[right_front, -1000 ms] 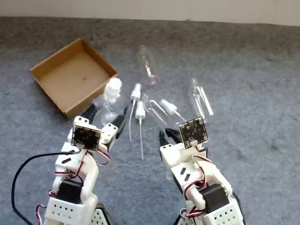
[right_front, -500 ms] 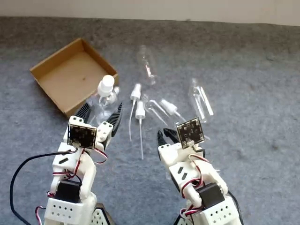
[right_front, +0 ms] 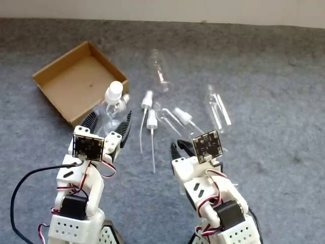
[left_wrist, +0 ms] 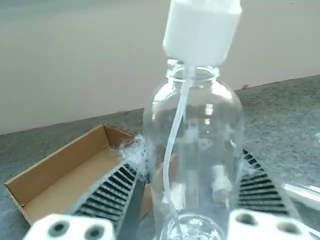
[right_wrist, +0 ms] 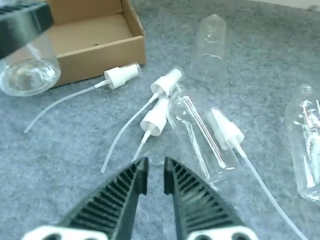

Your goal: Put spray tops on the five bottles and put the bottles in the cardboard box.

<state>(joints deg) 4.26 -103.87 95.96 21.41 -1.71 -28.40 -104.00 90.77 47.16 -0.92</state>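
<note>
My left gripper [right_front: 108, 126] is shut on a clear bottle [right_front: 114, 108] beside the near corner of the cardboard box [right_front: 56, 71]. In the left wrist view the bottle [left_wrist: 200, 145] stands upright between the fingers [left_wrist: 107, 192], with a white spray top [left_wrist: 200, 30] resting loosely on its neck and its tube hanging inside. My right gripper [right_wrist: 155, 175] hovers over the carpet, a narrow gap between its fingers and nothing in it. Just beyond it lie a clear bottle [right_wrist: 197, 132] and loose spray tops [right_wrist: 155, 117], [right_wrist: 167, 82], [right_wrist: 122, 75], [right_wrist: 225, 127].
Two more clear bottles lie on the grey carpet, one at the back [right_front: 158, 68] and one to the right [right_front: 218, 108]. The open box [right_wrist: 95, 45] holds nothing. Bare carpet stretches to the right of the arms.
The left gripper has barely moved and holds the bottle upright. The right arm has barely shifted.
</note>
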